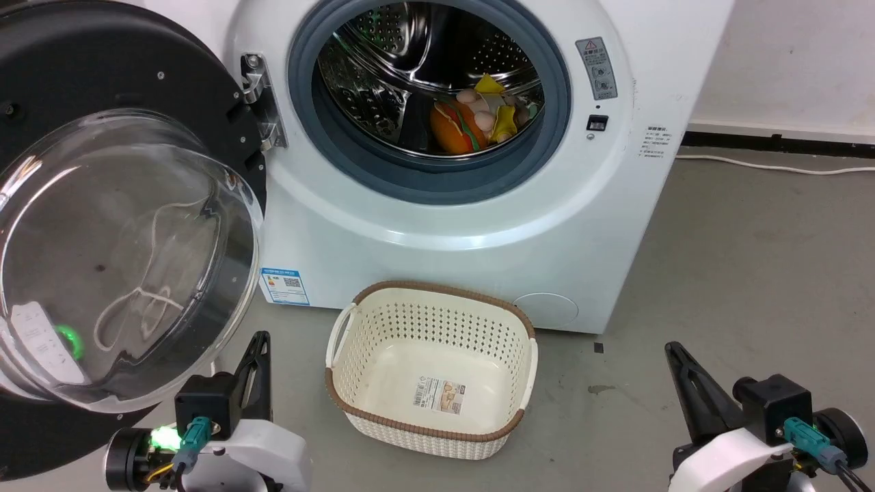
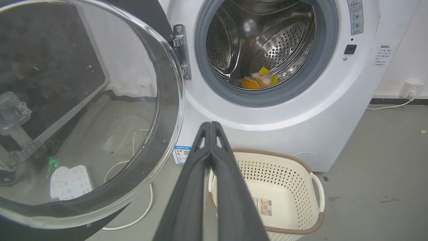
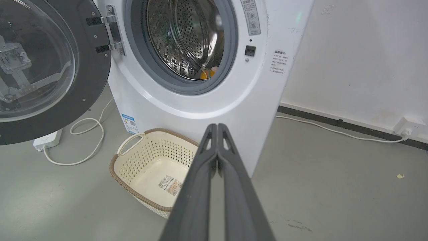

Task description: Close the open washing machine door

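Grey concrete floor [image 1: 752, 273] and a white wall [image 1: 786, 61] frame one white washing machine [image 1: 437, 253]. Its washing machine door [image 1: 82, 82] stands swung wide open at the left of the drum opening [image 1: 424, 75]. It hangs on a metal hinge [image 1: 260, 102], its glass bowl [image 1: 123, 260] bulging toward the robot.

Four labels show:
- a grey warning sticker [image 1: 597, 68] with a red triangle
- a small printed sticker [image 1: 656, 142]
- a blue-and-white label [image 1: 285, 285] bearing a QR code
- a product label [image 1: 439, 396] on the bottom of the one cream basket [image 1: 424, 290]

None of their writing can be read. The basket has two white handles and sits on the floor before the machine. Soft toys [image 1: 478, 116] lie in the drum, an orange one clearest in the head view.

The right wrist view adds one white power strip [image 3: 47, 140] with a looped cable [image 3: 67, 164] under the door, and a wall socket [image 3: 406, 125]. The left wrist view shows that strip through the glass.

The left gripper [image 1: 262, 338] is near the door's lower rim, and the right gripper [image 1: 673, 347] is well apart at the right. Both are clenched on nothing, fingers pressed together.
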You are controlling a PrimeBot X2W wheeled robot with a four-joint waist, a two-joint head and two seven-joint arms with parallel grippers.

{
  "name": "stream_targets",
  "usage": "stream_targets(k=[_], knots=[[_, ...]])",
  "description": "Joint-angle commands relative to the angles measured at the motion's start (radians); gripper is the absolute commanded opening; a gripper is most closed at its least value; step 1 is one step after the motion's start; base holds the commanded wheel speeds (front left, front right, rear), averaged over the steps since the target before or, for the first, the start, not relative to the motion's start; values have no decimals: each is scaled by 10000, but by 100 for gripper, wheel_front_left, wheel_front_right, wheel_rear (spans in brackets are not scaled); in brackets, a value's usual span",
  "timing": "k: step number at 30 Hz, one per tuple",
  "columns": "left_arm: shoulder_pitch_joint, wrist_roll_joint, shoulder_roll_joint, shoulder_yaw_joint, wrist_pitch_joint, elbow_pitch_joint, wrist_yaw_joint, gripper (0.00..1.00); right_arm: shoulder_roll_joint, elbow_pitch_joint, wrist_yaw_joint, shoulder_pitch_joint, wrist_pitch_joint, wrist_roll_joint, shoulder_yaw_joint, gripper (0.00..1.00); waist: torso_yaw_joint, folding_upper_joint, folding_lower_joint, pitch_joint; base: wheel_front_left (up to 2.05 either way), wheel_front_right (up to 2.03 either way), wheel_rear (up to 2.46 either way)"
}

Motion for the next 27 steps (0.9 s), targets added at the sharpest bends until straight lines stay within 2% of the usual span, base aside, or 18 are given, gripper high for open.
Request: stream_targets(k=[1,9,10,27], knots=[[143,28,-1,20,3,-43,-3,0,49,20,8,-139,3,-76,-1,0,0,0,0,0,0,0,0],[-2,-1,0,-5,-5,6,-2,0,-2,0,0,6,-5,9,-3,0,0,0,0,0,0,0,0],[-3,-1,0,-9,-5,10,-2,100,-2,0,0,7,-5,11,-5,100,0,0,0,0,0,0,0],[15,21,49,-156,-333,56,32,100,5,20,1,83,-333,228,-94,100,228,0,0,-43,0,0,0]])
